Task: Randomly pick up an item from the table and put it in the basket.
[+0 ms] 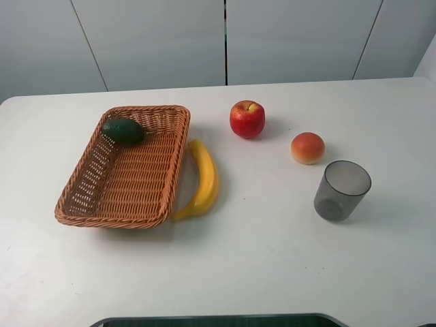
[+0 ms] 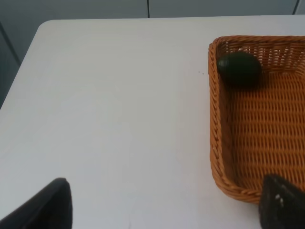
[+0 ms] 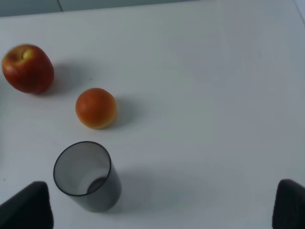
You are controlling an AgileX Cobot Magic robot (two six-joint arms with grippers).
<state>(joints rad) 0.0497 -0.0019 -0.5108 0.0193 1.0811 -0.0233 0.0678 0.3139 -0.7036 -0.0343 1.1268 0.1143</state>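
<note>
Since the avocado [image 1: 123,130] is lying in the far corner of the basket [image 1: 129,204] on the desk [image 1: 272,259], I am judging placement complete. I am reading both wrist views: left gripper [image 2: 164,207] and right gripper [image 3: 162,207] jaws are standing wide, holding nothing.

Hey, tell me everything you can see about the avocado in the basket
The avocado is dark green, smooth and oval, lying with its skin side up, so no cut face or pit shows. It rests inside the woven orange-brown basket, tucked in the far left corner against the wicker walls. No gripper touches it.
</note>
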